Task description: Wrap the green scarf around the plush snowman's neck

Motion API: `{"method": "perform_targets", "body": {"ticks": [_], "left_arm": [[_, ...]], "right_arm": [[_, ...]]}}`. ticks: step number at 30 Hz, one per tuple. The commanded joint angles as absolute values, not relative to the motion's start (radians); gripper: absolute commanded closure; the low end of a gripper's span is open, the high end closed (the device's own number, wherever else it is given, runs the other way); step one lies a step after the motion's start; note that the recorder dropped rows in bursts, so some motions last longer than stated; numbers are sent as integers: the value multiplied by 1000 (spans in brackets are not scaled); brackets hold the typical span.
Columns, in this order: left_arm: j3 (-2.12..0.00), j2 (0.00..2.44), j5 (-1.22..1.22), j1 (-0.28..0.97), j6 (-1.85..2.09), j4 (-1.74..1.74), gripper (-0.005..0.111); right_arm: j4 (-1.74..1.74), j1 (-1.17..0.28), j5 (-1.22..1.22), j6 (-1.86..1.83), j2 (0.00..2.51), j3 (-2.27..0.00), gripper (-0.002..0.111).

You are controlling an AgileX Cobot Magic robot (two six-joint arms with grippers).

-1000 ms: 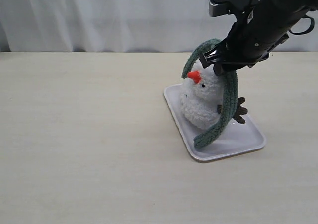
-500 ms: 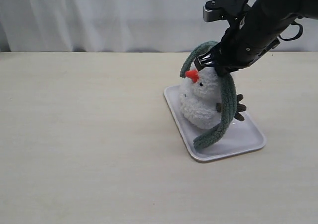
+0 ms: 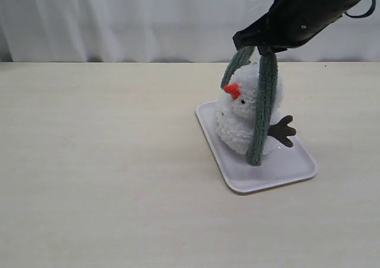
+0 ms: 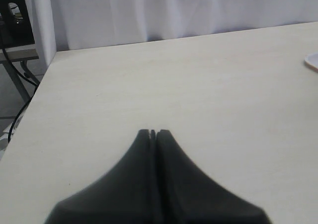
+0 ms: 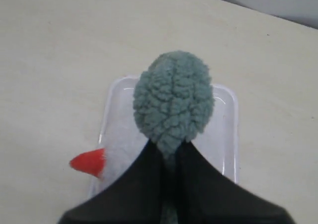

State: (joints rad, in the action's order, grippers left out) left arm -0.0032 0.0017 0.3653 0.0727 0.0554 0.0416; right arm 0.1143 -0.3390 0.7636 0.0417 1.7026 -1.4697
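Green scarf (image 3: 265,101) is pinched partway along its length between the right gripper's (image 5: 169,153) fingers (image 5: 141,186), which close tight on the fleece. In the right wrist view a rounded lump of it bulges just beyond the fingertips. Below the fingers the plush snowman (image 3: 237,125) sits on a white tray (image 3: 237,185), its orange-red nose (image 3: 232,91) pointing sideways. From the pinch one strand hangs straight down across the snowman's side, ending low by the tray, just beside the brown twig arm (image 3: 282,131). A shorter stretch drops behind the head. The left gripper (image 4: 153,133) is well apart from all this, fingers pressed together on nothing, with the table (image 4: 198,75) beyond them.
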Motion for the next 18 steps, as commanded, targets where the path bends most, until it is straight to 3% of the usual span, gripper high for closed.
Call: {"method": "perform_targets", "body": {"ticks": [1, 18], "left_arm": [[0, 0, 354, 71, 54, 41, 107], [0, 0, 354, 71, 54, 41, 107]], "right_arm": [[198, -337, 793, 36, 1749, -1474, 104], [383, -337, 881, 65, 1783, -1471, 104]]}}
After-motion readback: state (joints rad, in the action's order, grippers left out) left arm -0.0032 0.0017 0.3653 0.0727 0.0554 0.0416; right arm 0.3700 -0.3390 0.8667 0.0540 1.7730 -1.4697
